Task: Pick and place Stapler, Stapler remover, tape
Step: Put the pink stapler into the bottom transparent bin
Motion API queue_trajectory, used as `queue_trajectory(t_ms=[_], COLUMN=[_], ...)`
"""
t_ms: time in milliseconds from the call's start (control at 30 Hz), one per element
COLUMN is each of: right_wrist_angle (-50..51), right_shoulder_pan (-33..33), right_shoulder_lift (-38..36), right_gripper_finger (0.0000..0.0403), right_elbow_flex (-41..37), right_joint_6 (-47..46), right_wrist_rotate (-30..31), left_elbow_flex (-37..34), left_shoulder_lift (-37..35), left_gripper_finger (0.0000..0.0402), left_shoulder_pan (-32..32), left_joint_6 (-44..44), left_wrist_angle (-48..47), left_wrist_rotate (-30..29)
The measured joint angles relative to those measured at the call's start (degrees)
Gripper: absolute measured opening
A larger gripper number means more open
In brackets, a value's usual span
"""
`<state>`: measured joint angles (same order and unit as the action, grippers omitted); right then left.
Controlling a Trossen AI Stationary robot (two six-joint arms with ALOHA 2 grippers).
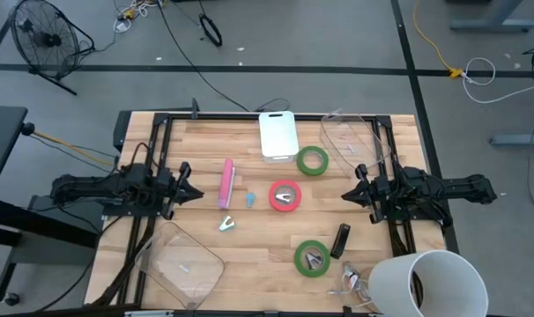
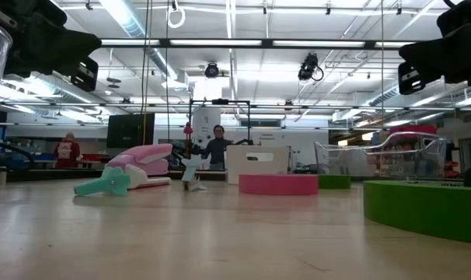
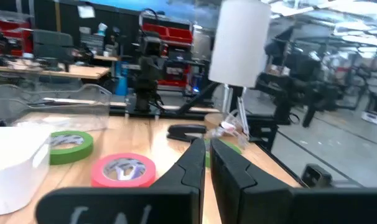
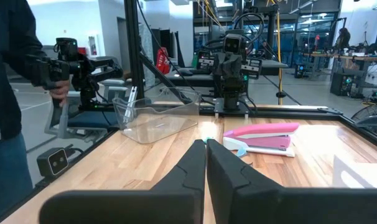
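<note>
A pink stapler (image 1: 226, 183) lies left of centre on the wooden table, with a light-blue staple remover (image 1: 250, 200) beside it and a pale one (image 1: 228, 224) nearer. A red tape roll (image 1: 285, 195) lies flat at the centre. One green roll (image 1: 312, 160) lies farther back and another (image 1: 312, 257) nearer. A black stapler (image 1: 340, 239) lies at the right front. My left gripper (image 1: 189, 192) hovers shut left of the pink stapler. My right gripper (image 1: 348, 194) hovers shut right of the red roll. Both are empty, as their wrist views show: the left gripper (image 3: 207, 152) and the right gripper (image 4: 206, 152).
A white container (image 1: 278, 135) stands at the back centre. Clear plastic bins lie at the back right (image 1: 355, 136) and the front left (image 1: 183, 260). A white lamp with its cord is at the front right. A person (image 4: 8, 93) stands beyond the table.
</note>
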<state>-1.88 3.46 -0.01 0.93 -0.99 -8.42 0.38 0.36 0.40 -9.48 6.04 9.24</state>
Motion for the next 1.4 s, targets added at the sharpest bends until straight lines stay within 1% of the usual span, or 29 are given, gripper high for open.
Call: queue_trajectory(t_ms=[100, 233, 333, 433, 500, 667, 767, 933, 1100, 1400], right_wrist_angle=[-0.01, 0.0, -0.01, -0.01, 0.0, -0.01, -0.01, 0.0, -0.01, 0.0], right_shoulder_pan=[0.0, 0.0, 0.0, 0.0, 0.0, 0.0, 0.0, 0.0, 0.0, 0.0], right_shoulder_lift=[0.0, 0.0, 0.0, 0.0, 0.0, 0.0, 0.0, 0.0, 0.0, 0.0], right_gripper_finger=[0.002, 0.002, 0.002, 0.002, 0.002, 0.002, 0.002, 0.002, 0.002, 0.002], right_elbow_flex=[-0.02, -0.01, 0.0, 0.0, -0.02, 0.0, -0.01, 0.0, -0.01, 0.0], right_joint_6=[0.0, 0.0, 0.0, 0.0, 0.0, 0.0, 0.02, 0.02, 0.0, 0.0], right_wrist_rotate=[0.0, -0.01, 0.0, 0.01, -0.01, -0.01, -0.01, 0.0, 0.0, 0.0], left_elbow_flex=[0.02, 0.0, 0.0, 0.03, 0.37, 3.65, 5.99, 10.93, 15.48, 21.65], left_shoulder_lift=[0.0, 0.0, 0.0, 0.0, -0.02, 0.0, 0.04, 1.29, 5.66, 17.53], left_gripper_finger=[0.0028, 0.0028, 0.0028, 0.0027, 0.0027, 0.0027, 0.0027, 0.0027, 0.0027, 0.0027], left_shoulder_pan=[0.0, 0.0, 0.0, 0.0, 0.0, 0.01, 0.02, 0.02, 0.02, 0.02], left_joint_6=[-5.58, -15.27, -17.91, -18.01, -18.43, -18.42, -17.72, -14.22, -10.5, -8.93], left_wrist_angle=[1.04, 7.04, 11.96, 14.74, 14.9, 14.9, 13.6, 8.86, 6.87, 5.99], left_wrist_rotate=[-2.45, -6.42, -8.9, -10.48, -11.05, -8.88, -8.67, -10.7, -11.11, -11.13])
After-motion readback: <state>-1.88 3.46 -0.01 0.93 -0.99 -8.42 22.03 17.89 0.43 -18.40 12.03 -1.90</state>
